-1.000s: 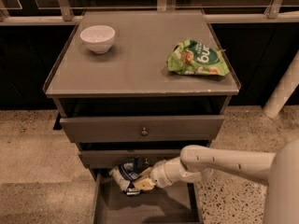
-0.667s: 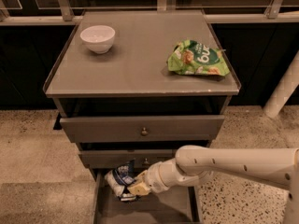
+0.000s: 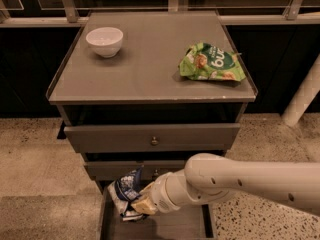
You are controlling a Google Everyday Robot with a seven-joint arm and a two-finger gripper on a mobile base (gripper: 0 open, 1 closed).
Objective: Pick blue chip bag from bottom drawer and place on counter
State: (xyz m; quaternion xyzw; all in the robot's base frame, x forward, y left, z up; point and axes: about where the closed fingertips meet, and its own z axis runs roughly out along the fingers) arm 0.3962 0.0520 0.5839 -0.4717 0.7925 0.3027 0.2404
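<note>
Since a second ago my arm has swung left, lifting the blue chip bag, crinkly navy foil with white patches, over the left side of the bottom drawer. My pincer pinches its lower edge. I should pull clear of the upper drawer fronts, then rise to the smooth grey desk, between the round white bowl and the puffy green bag.

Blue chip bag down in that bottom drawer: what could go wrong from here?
The blue chip bag hangs at the gripper near the left wall of the bottom drawer, so it might snag there. The two upper drawers jut out above and could catch it on the way up. On the counter, the green snack bag could get bumped.
</note>
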